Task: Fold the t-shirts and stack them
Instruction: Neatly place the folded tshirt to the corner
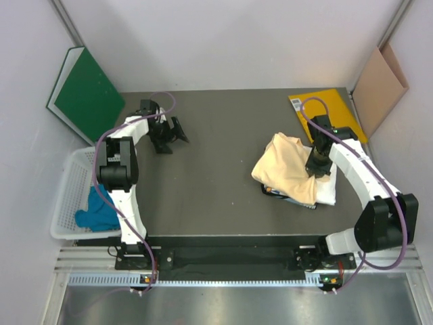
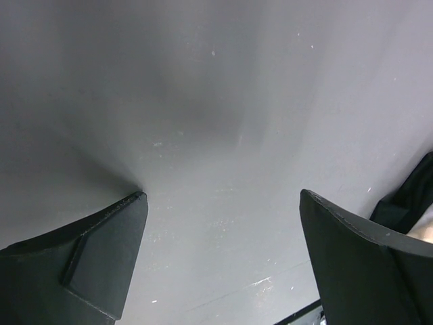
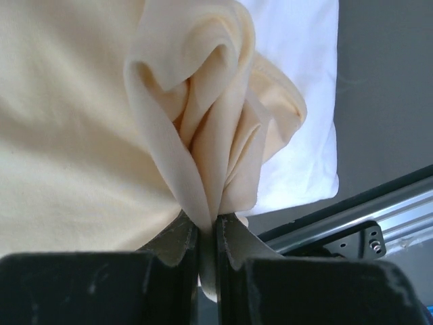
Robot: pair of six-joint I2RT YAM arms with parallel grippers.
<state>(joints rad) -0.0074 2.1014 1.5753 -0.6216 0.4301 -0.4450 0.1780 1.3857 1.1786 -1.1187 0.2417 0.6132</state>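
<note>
Looking down from the top external camera, I see my right gripper (image 1: pixel 319 169) planted on the pale peach t-shirt (image 1: pixel 287 168). The shirt lies bunched on the dark table (image 1: pixel 216 189) and spreads away from the fingers toward the table's middle; from this height I cannot make out the jaws. A white t-shirt (image 1: pixel 327 193) pokes out from under the peach cloth on the near side of those fingers, and a bright-yellow folder (image 1: pixel 326 101) lies flat just beyond them, toward the back edge. My left gripper (image 1: pixel 170 134) is well apart from all this over bare table, its fingers spread with nothing between them. The teal-blue t-shirt (image 1: pixel 96 211) lies crumpled in a white basket (image 1: pixel 66 189) off the table's left edge, far from either gripper. In the left wrist view, the two dark fingers (image 2: pixel 101 261) stand wide apart, with only grey tabletop between and ahead of them. In the right wrist view, the jaws are pinched tight on a gathered fold of the pale peach t-shirt (image 3: pixel 67 135), which rises out of the fingertips in soft pleats. The rest of that shirt fills the view to one side of the fingers, while the white t-shirt (image 3: pixel 304 101) lies beyond them on the other side, tucked under the peach one.
</note>
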